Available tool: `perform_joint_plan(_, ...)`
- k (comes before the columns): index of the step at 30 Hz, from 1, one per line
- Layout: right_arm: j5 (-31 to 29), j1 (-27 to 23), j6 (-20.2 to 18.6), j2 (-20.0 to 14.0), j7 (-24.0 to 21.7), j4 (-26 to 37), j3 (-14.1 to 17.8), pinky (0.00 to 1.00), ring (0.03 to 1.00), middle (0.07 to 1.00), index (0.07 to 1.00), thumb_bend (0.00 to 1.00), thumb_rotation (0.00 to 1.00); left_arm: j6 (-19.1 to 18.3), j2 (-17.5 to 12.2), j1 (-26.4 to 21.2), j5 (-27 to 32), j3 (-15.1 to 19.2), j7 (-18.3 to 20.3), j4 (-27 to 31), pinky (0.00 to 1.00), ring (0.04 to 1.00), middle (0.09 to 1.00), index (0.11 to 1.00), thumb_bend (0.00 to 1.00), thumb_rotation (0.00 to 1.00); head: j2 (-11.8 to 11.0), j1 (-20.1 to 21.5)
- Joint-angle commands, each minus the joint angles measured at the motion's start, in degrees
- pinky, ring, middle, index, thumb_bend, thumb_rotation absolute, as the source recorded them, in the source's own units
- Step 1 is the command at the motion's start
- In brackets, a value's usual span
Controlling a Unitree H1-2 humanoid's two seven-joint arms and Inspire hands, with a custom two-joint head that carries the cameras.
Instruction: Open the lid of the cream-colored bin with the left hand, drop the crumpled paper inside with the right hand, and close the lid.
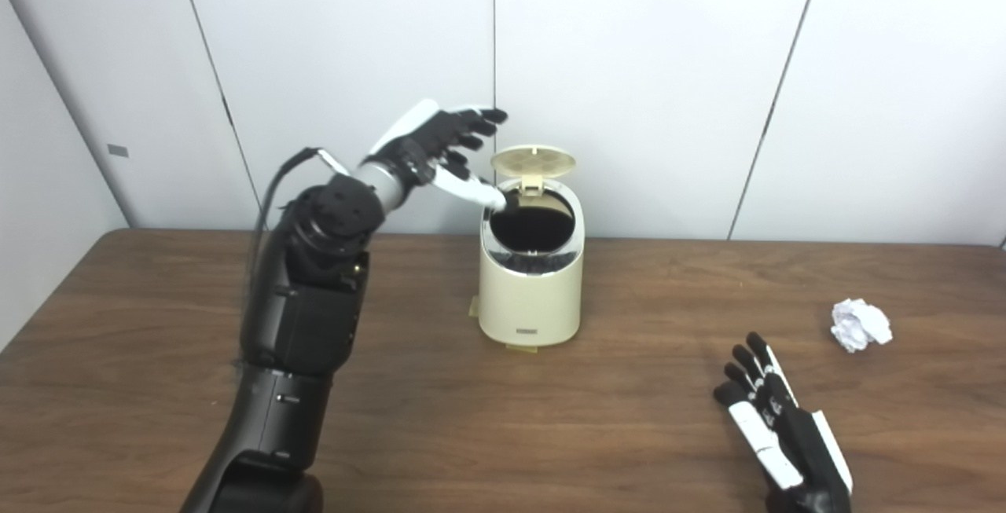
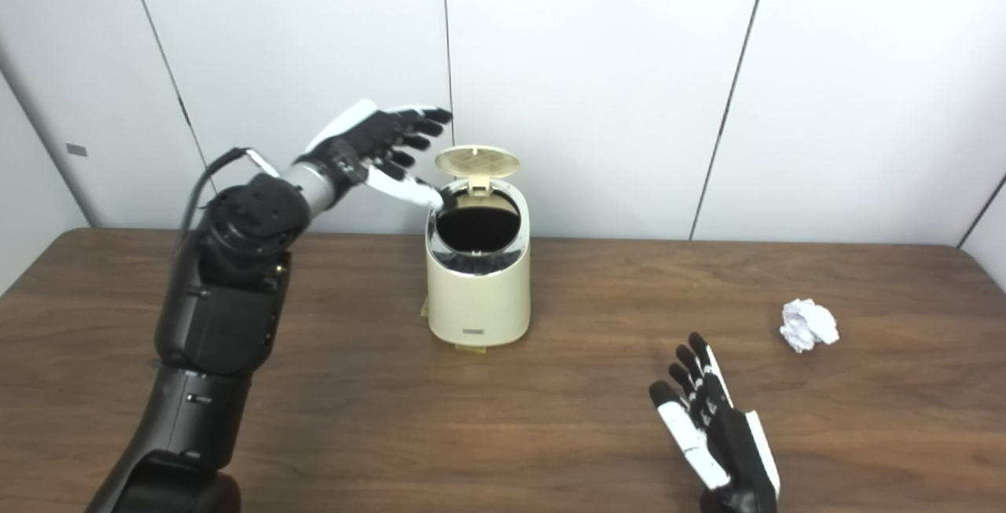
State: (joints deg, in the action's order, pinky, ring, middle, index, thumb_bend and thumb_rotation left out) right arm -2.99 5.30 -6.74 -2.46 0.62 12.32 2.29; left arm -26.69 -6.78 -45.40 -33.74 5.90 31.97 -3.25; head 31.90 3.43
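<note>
The cream-colored bin (image 1: pixel 530 293) stands on the wooden table (image 1: pixel 157 387) near its back middle. Its round lid (image 1: pixel 533 161) is flipped up at the back, and the dark inside shows. My left hand (image 1: pixel 440 153) is raised just left of the bin's top, open, with its thumb tip at the rim of the opening and its fingers spread above. The crumpled white paper (image 1: pixel 860 324) lies on the table far to the right. My right hand (image 1: pixel 774 419) is held open above the table near the front right, empty, some way short of the paper.
A white panelled wall (image 1: pixel 644 65) runs right behind the table's back edge. Bare tabletop lies between the bin and the paper (image 2: pixel 808 325).
</note>
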Motion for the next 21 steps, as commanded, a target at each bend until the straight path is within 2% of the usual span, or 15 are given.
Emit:
perform_joint_plan(1, 0.2, -1.1, 0.5, -0.6, -0.1, 1.6, 0.5, 0.89, 0.938, 0.958, 0.961, 0.65, 0.63, -0.2, 0.9, -0.9, 1.7, 2.2, -3.4, 2.8, 0.79, 0.849, 0.851, 0.873, 0.61, 0.10, 0.0, 0.0)
perform_joint_plan(4, -0.1, -1.4, 0.5, -0.6, -0.2, 1.3, 0.7, 0.88, 0.934, 0.957, 0.960, 0.64, 0.62, -0.2, 1.4, 0.6, 4.7, 3.8, -5.6, 4.4, 0.72, 0.810, 0.844, 0.885, 0.54, 0.08, 0.1, -0.2)
perform_joint_plan(7, 0.0, -1.7, 0.2, -0.9, -0.3, 1.3, 0.7, 0.89, 0.929, 0.955, 0.954, 0.64, 0.62, -0.2, 1.8, 2.9, 8.2, 4.8, -8.3, 5.8, 0.74, 0.835, 0.863, 0.883, 0.47, 0.08, 0.1, -0.1)
perform_joint_plan(12, -0.2, -2.1, -1.0, -1.2, -0.5, 2.6, 0.8, 0.87, 0.927, 0.953, 0.955, 0.64, 0.62, -0.2, 2.6, 8.3, 11.5, 5.5, -9.4, 9.2, 0.77, 0.840, 0.857, 0.894, 0.44, 0.11, 0.5, 0.2)
perform_joint_plan(15, -1.7, -2.8, -1.6, -1.5, -1.1, 3.4, 1.2, 0.88, 0.935, 0.957, 0.957, 0.65, 0.60, -0.2, 3.0, 12.3, 13.4, 5.0, -10.7, 11.5, 0.77, 0.829, 0.843, 0.887, 0.43, 0.21, 0.8, 0.4)
perform_joint_plan(18, -1.8, -3.7, -2.1, -1.9, -1.2, 4.1, 1.4, 0.87, 0.930, 0.951, 0.953, 0.65, 0.58, 0.0, 3.3, 16.5, 15.8, 4.3, -12.0, 13.9, 0.81, 0.851, 0.865, 0.900, 0.41, 0.33, 0.9, 0.4)
perform_joint_plan(21, -1.3, -4.7, -3.0, -2.7, -1.2, 5.1, 1.5, 0.85, 0.921, 0.944, 0.947, 0.65, 0.56, 1.7, 3.9, 21.2, 17.7, 3.0, -14.4, 16.2, 0.83, 0.861, 0.884, 0.909, 0.43, 0.48, 1.4, 1.4)
